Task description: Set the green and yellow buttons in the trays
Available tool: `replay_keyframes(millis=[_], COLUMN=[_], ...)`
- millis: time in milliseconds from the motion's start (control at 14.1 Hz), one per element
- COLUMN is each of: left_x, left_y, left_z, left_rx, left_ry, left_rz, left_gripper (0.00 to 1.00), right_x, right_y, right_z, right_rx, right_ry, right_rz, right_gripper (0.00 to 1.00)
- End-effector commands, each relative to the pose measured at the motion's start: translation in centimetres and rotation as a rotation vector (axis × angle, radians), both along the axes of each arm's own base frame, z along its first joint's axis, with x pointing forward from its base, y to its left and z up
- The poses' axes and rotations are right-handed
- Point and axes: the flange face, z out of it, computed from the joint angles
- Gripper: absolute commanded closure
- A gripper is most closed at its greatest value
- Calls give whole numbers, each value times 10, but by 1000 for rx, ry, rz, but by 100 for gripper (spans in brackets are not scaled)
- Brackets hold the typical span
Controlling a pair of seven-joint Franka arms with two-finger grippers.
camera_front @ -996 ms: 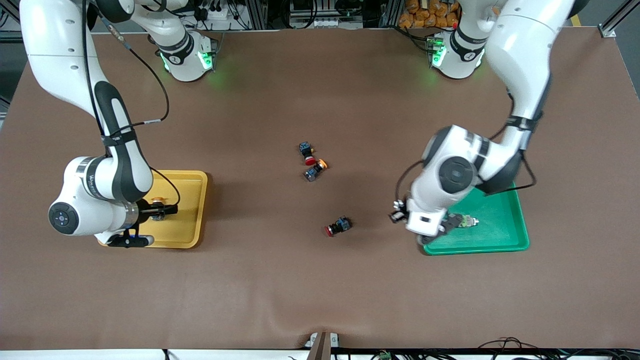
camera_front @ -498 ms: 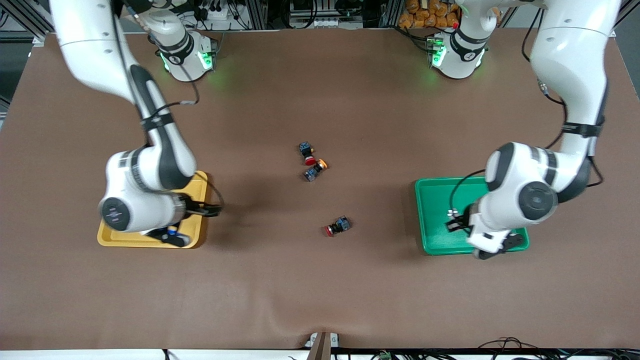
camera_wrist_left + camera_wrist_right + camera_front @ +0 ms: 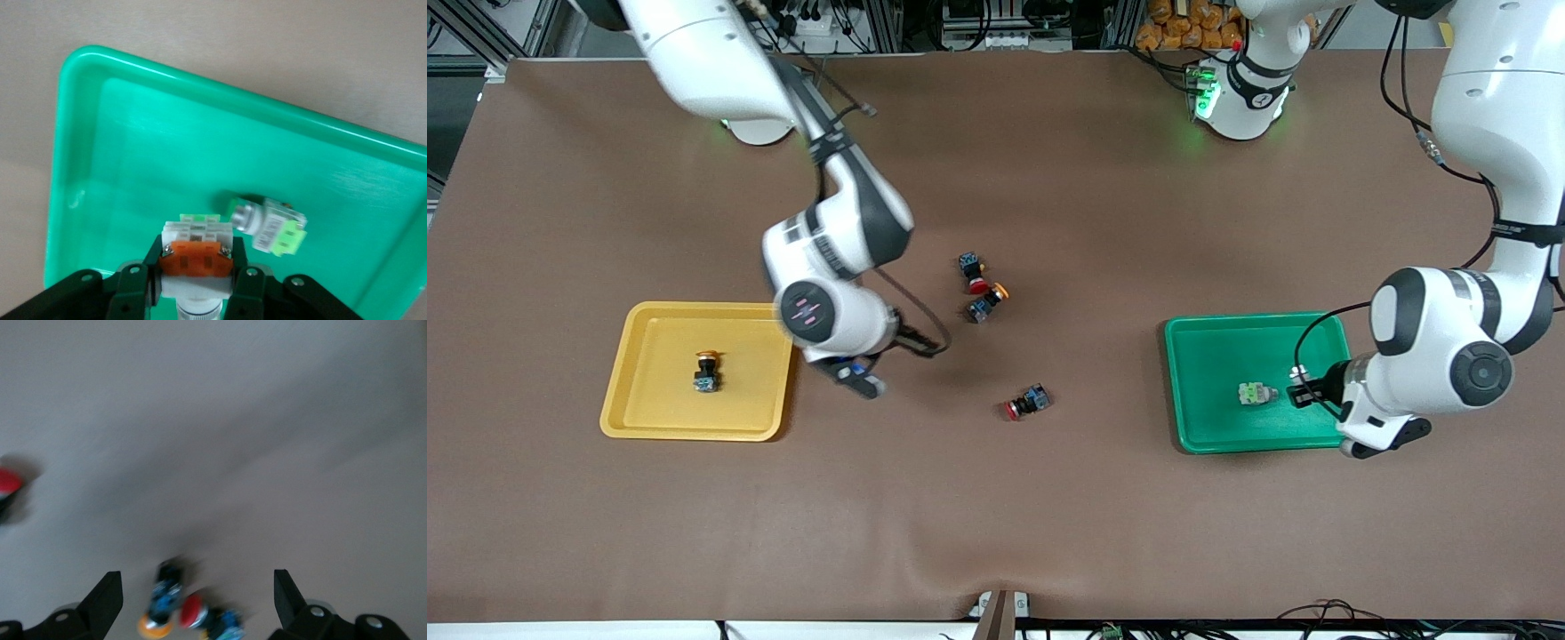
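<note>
right end effector hangs released and empty over the brown table, near a yellow-capped black button with blue base that touches a red-capped black switch; a loose grasp could catch or knock the red one; left end effector, over the shallow green plastic tray, seems clenched on a white block with orange plate; let go carelessly, it may strike the green-faced grey-white button lying in that tray.
</note>
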Motion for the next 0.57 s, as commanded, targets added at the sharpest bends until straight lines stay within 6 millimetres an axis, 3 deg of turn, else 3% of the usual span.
replay_keyframes(millis=[0,71,142,213,356,498], left_x=[-3,-2,-1,1,4,10], left_y=[22,26,25,24,23,27], left_z=[-11,-12,-12,-8,10,51], left_rx=[-4,-4,-5,-1,21,34], left_ry=[3,-1,-4,-12,-36,-99], left_rz=[-17,-11,-13,-16,-29,-31], left_gripper=[63,36,0,0,0,0], right_x=[-22,-30,-39,-48,-60,-61], right_y=[37,47,57,62,64,67], right_z=[-9,-18,-26,-37,-53,-67], right_rx=[6,1,-6,-17,-28,-27], right_ry=[-18,-15,-12,-4,-6,-21], right_rz=[-12,4,20,24,31,27], right_gripper=[0,0,0,0,16,33])
